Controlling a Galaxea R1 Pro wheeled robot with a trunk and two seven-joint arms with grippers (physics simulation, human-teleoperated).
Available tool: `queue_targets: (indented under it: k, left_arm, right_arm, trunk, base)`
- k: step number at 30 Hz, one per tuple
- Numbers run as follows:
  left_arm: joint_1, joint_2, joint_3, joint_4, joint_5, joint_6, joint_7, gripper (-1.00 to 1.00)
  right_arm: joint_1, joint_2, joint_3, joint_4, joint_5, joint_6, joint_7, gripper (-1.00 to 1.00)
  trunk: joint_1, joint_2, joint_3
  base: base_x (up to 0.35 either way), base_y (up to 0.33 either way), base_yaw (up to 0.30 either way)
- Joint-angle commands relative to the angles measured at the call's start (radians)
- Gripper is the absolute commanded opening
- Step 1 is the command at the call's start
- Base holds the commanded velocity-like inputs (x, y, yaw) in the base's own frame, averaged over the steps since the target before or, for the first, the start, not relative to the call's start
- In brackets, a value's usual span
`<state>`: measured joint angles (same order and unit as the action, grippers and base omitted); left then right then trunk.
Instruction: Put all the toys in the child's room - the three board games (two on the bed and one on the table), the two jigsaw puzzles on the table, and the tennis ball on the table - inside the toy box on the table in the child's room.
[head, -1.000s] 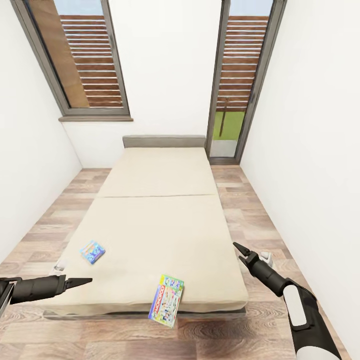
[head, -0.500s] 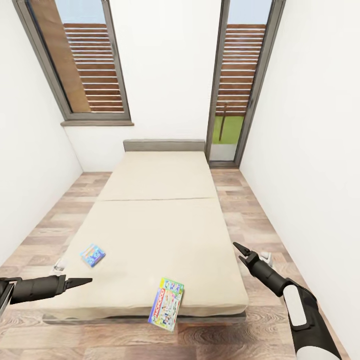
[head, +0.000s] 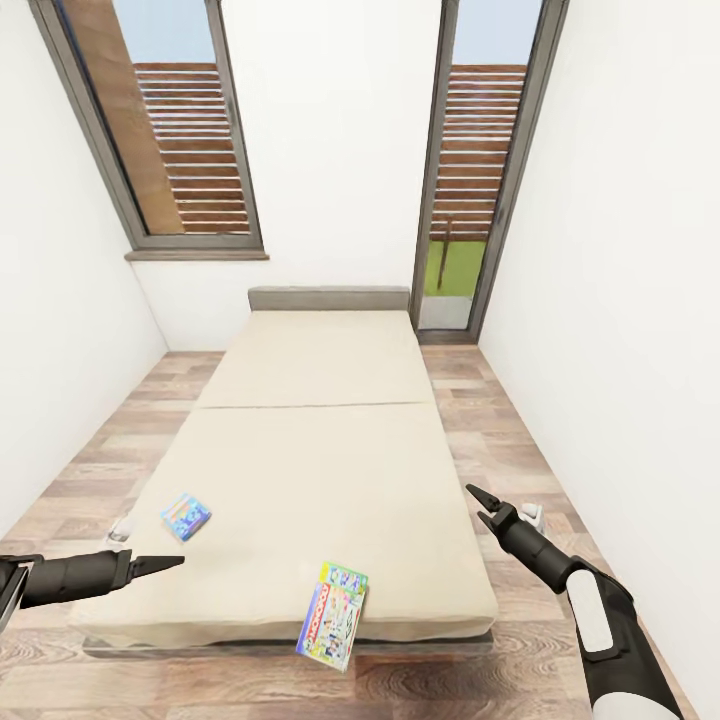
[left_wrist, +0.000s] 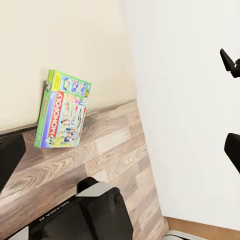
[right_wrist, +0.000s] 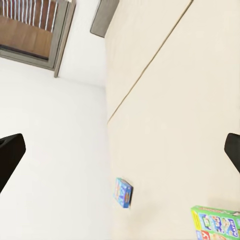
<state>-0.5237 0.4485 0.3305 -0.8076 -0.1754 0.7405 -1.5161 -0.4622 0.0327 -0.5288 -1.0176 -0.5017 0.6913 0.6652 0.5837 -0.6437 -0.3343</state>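
Monopoly box (head: 333, 613) overhangs the bed's (head: 320, 450) near edge; light-blue game (head: 186, 516) lies near-left. Both jaws apparently spread, empty. Approach closer, then grip the overhanging edge.

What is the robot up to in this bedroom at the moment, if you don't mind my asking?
The robot faces the foot of the bed, holding nothing. Its left gripper and right gripper are out to either side, both empty. Two board games lie on the mattress: the Monopoly box overhanging the near edge, and a smaller light-blue box near the left side. Neither is touched yet.
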Motion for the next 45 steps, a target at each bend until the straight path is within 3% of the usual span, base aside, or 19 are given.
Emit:
queue_targets:
  k: [1,45]
  left_arm:
    - [-0.001,-0.001,0.003,-0.001,-0.011,0.01,-0.008,1.0]
    - [-0.001,-0.001,0.002,-0.001,-0.01,0.01,-0.006,1.0]
  right_arm:
    - [-0.001,0.001,-0.003,0.0,-0.002,0.007,0.002,1.0]
    - [-0.001,0.003,-0.002,0.001,-0.001,0.004,0.002,1.0]
  trunk:
    - [0.0,-0.001,0.0]
    - [0.0,-0.001,0.073]
  base:
    - [0.0,0.0,0.0]
    - [0.0,0.0,0.0]
